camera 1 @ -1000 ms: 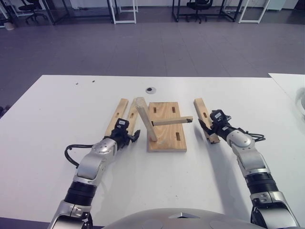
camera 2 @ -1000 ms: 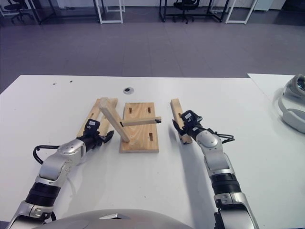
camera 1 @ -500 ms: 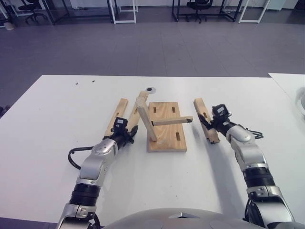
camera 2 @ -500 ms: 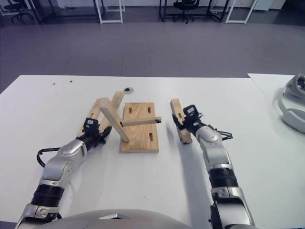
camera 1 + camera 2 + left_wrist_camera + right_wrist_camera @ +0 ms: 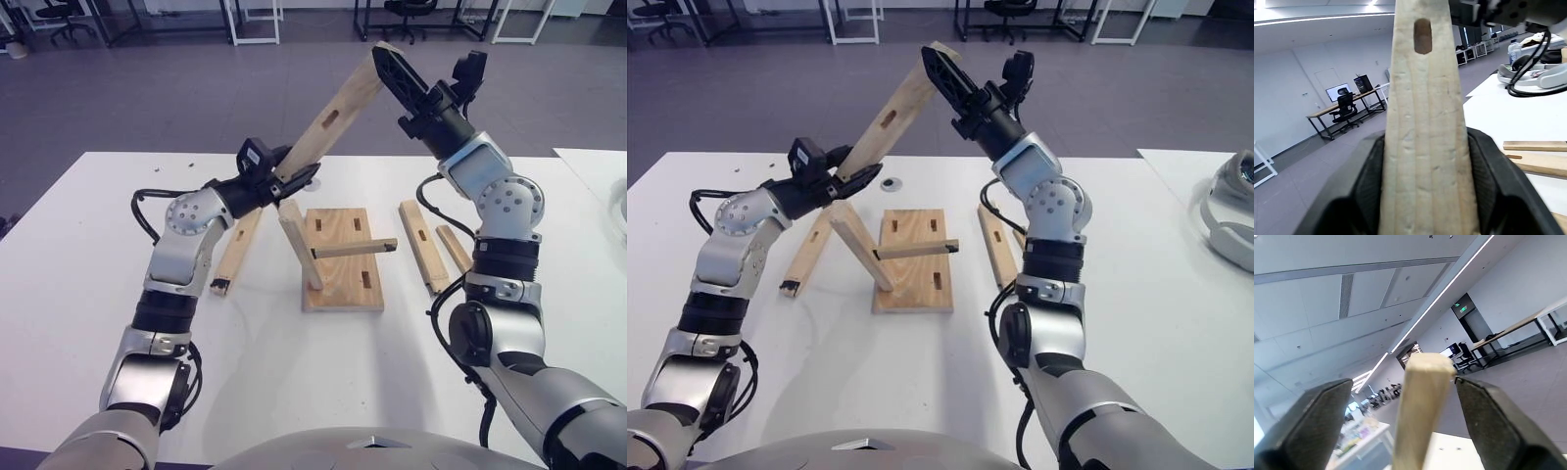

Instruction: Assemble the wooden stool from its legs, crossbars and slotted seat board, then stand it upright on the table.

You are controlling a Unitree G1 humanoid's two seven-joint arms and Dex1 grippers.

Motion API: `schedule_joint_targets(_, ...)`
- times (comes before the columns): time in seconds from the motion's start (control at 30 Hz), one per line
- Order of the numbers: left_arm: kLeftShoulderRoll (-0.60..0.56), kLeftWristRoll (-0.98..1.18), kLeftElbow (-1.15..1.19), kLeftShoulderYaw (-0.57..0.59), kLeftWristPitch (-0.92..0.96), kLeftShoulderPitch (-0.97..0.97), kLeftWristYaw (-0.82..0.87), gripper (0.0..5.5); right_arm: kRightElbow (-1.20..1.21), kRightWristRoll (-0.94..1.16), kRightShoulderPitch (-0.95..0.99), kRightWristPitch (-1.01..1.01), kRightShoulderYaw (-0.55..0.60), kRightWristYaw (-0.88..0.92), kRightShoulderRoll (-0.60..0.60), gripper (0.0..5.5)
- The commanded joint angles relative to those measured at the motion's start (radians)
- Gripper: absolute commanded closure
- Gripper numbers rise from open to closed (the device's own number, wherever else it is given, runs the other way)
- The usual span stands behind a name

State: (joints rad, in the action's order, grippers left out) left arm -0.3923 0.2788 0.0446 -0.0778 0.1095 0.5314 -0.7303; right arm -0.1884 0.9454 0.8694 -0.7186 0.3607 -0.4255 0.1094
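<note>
My left gripper [image 5: 292, 177] is shut on the lower part of a slotted wooden leg [image 5: 335, 116], held slanting high above the table; in the left wrist view its jaws press both sides of the leg [image 5: 1425, 122]. My right gripper [image 5: 392, 69] is open astride that leg's upper end [image 5: 1422, 401], with one of its fingers [image 5: 1308, 426] standing clear of the wood. The slotted seat board [image 5: 358, 284] lies flat mid-table with a tilted leg [image 5: 299, 245] and a crossbar [image 5: 353, 249] on it.
Another leg [image 5: 238, 245] lies left of the board. A leg [image 5: 419, 245] and a thin crossbar [image 5: 453, 248] lie to its right. A small round grommet [image 5: 890, 183] sits behind the board. A white headset [image 5: 1229, 211] rests at the far right.
Both arms have risen from the table. My left gripper lifted a leg off the table into the air. My right gripper left the pieces on the right and came to the leg's upper end.
</note>
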Motion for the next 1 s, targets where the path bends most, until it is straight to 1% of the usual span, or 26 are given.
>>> schedule_joint_targets(0.03, 0.01, -0.022, 0.0, -0.011, -0.038, 0.027, -0.012, 3.42, -0.001, 0.045, 0.038, -0.037, 0.011, 0.048, -0.013, 1.96)
schedule_joint_targets(0.1, 0.013, -0.025, -0.003, -0.011, -0.044, 0.03, -0.014, 3.42, 0.013, 0.057, 0.024, -0.049, 0.005, 0.063, -0.016, 2.24)
schedule_joint_targets(0.2, 0.016, -0.029, -0.006, -0.013, -0.05, 0.037, -0.015, 3.42, 0.036, 0.067, 0.0, -0.054, 0.007, 0.095, -0.03, 2.95)
schedule_joint_targets(0.23, 0.014, -0.034, -0.008, -0.018, -0.054, 0.038, -0.019, 3.42, 0.045, 0.069, -0.009, -0.053, 0.011, 0.111, -0.036, 3.06)
schedule_joint_targets(0.27, 0.013, -0.039, -0.009, -0.022, -0.058, 0.04, -0.023, 3.42, 0.051, 0.071, -0.015, -0.052, 0.014, 0.123, -0.039, 3.32)
schedule_joint_targets(0.37, -0.001, -0.049, -0.016, -0.026, -0.07, 0.035, -0.03, 3.42, 0.053, 0.078, -0.023, -0.047, 0.017, 0.145, -0.043, 3.83)
schedule_joint_targets(0.43, -0.009, -0.055, -0.018, -0.02, -0.076, 0.033, -0.034, 3.42, 0.056, 0.083, -0.03, -0.048, 0.017, 0.152, -0.041, 4.36)
schedule_joint_targets(0.53, -0.018, -0.06, -0.017, -0.018, -0.081, 0.036, -0.047, 3.42, 0.072, 0.094, -0.053, -0.053, 0.026, 0.166, -0.034, 4.49)
schedule_joint_targets(0.57, -0.02, -0.048, -0.028, -0.018, -0.067, 0.032, -0.058, 3.06, 0.08, 0.094, -0.064, -0.049, 0.032, 0.179, -0.032, 4.49)
schedule_joint_targets(0.63, -0.017, -0.037, -0.048, -0.017, -0.044, 0.025, -0.061, 2.76, 0.095, 0.101, -0.082, -0.038, 0.05, 0.208, -0.03, 4.49)
schedule_joint_targets(0.67, -0.012, -0.036, -0.061, -0.008, -0.028, 0.014, -0.039, 2.59, 0.133, 0.077, -0.123, -0.016, 0.064, 0.231, -0.014, 4.49)
schedule_joint_targets(0.73, -0.003, -0.017, -0.097, 0.035, 0.019, -0.029, 0.016, 2.26, 0.235, 0.053, -0.24, 0.014, 0.115, 0.284, 0.013, 4.49)
schedule_joint_targets(0.8, 0.014, 0.03, -0.175, 0.14, 0.093, -0.126, 0.124, 1.89, 0.384, 0.104, -0.413, -0.01, 0.185, 0.378, 0.011, 4.49)
schedule_joint_targets(0.83, 0.036, 0.063, -0.239, 0.191, 0.143, -0.181, 0.192, 1.85, 0.464, 0.131, -0.513, -0.04, 0.199, 0.42, 0.006, 4.49)
schedule_joint_targets(0.87, 0.053, 0.086, -0.293, 0.221, 0.182, -0.22, 0.24, 1.59, 0.519, 0.146, -0.583, -0.062, 0.199, 0.447, 0.006, 4.49)
schedule_joint_targets(0.93, 0.105, 0.136, -0.423, 0.223, 0.262, -0.277, 0.328, 1.29, 0.604, 0.169, -0.731, -0.093, 0.188, 0.485, 0.001, 4.49)
schedule_joint_targets(1.0, 0.145, 0.159, -0.528, 0.19, 0.313, -0.293, 0.388, 1.14, 0.648, 0.199, -0.813, -0.097, 0.18, 0.516, -0.019, 4.49)
